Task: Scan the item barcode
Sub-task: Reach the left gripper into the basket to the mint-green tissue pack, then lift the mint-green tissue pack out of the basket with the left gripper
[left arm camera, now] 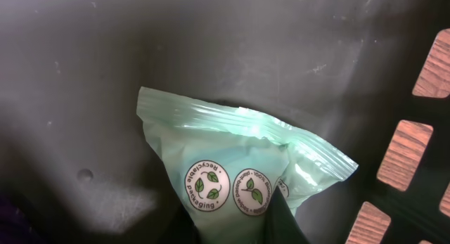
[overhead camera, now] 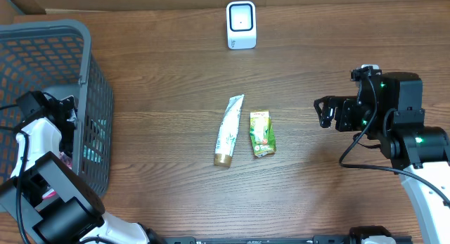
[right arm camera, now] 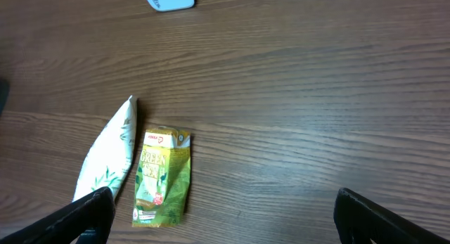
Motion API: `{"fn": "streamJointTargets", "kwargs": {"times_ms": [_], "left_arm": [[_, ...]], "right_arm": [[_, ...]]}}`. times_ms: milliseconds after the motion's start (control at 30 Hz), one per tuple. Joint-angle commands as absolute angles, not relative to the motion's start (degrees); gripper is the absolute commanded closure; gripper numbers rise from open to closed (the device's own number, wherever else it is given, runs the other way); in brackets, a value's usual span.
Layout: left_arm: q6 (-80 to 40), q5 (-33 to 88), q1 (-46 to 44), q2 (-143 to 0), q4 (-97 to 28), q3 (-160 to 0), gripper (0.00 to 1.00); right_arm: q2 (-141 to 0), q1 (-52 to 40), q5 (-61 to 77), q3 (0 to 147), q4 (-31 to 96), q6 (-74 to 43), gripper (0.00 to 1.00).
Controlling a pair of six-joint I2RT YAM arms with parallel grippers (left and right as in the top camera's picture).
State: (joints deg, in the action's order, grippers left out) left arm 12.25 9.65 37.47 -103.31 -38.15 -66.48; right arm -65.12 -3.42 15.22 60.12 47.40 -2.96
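Overhead, the grey plastic mesh basket (overhead camera: 98, 103) stands at the left end of the brown wooden table (overhead camera: 176, 82). Inside it, the left claw (left arm camera: 232, 237) is pressed together, pinching a pale green plastic packet with leaf logos (left arm camera: 232, 159). The right claw (right arm camera: 232, 223) hovers above the table, spread wide and empty.

A dark wood-grain table (overhead camera: 176, 202) is spread beneath and ahead of the right gripper (right arm camera: 223, 198), and is evenly lit.
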Motion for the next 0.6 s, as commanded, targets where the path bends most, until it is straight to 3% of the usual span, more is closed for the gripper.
{"fn": "streamJointTargets", "kwargs": {"times_ms": [0,233,567], "left_arm": [[12.86,5.32,37.15,-107.35,-37.71,-65.91,0.96],[12.58,5.34,37.15,-107.11,-46.46,-78.43,0.96],[5.34,8.23,37.10,-107.11,-70.57,-114.45,0.96]], "right_arm": [[-65.06,-3.68,15.53,61.89,47.07,-2.55,0.00],[-65.06,-3.68,15.53,61.89,47.07,-2.55,0.00],[-65.06,-3.68,15.53,61.89,47.07,-2.55,0.00]]}}
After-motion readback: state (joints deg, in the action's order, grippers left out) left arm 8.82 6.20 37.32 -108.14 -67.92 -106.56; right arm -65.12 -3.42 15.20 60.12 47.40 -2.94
